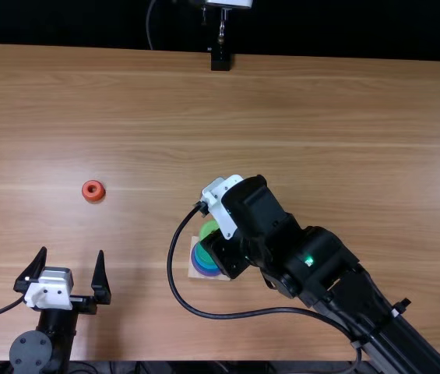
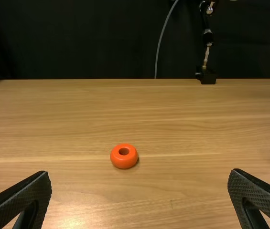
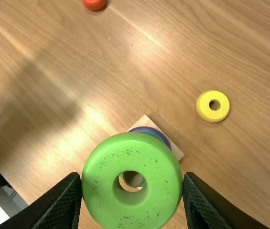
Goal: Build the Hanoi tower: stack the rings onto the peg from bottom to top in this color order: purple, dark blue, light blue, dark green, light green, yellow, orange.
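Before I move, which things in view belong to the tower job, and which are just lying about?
For the job:
light green ring, in the right gripper
yellow ring, on the table
orange ring, on the table
wooden base
stacked rings, on that base

Seemingly no part of it:
black stand, at the far edge
grey cable, beyond the table

My right end effector grips the speckled light green ring by its sides. Beneath it, the purple, blue and teal rings lie stacked on the pale square base. Small yellow ring: flat on the bench nearby; small orange ring: well apart.
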Tool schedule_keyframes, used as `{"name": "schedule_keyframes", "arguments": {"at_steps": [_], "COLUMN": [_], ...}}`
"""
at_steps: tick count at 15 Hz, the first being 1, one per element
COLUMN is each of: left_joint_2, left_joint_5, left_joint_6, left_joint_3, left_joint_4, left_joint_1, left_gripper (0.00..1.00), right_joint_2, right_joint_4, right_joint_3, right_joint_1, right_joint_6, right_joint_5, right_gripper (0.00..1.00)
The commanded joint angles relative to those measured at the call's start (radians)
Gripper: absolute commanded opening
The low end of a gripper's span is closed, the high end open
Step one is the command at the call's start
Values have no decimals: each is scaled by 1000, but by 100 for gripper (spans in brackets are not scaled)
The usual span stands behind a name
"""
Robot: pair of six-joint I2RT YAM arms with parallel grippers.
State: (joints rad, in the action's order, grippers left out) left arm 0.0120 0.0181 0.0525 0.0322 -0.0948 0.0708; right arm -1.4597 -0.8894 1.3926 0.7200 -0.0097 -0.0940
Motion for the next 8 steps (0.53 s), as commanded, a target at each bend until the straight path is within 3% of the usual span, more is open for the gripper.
{"name": "schedule_keyframes", "arguments": {"at_steps": [1, 5, 6, 8], "left_joint_2": [-12, -12, -12, -12], "left_joint_5": [-7, -7, -7, -9], "left_joint_6": [-12, -12, -12, -12], "left_joint_3": [-32, -32, -32, -32], "left_joint_4": [-5, -5, -5, -5], "left_joint_1": [-9, -9, -9, -9], "left_gripper": [100, 100, 100, 100], "right_joint_2": [-7, -31, -31, -33], "right_joint_4": [5, 3, 5, 5], "right_joint_3": [-14, -17, -15, -15], "right_joint_1": [6, 7, 7, 7], "right_joint_6": [2, -1, 1, 1], "right_joint_5": [-4, -2, 2, 8], "right_gripper": [0, 0, 15, 95]}}
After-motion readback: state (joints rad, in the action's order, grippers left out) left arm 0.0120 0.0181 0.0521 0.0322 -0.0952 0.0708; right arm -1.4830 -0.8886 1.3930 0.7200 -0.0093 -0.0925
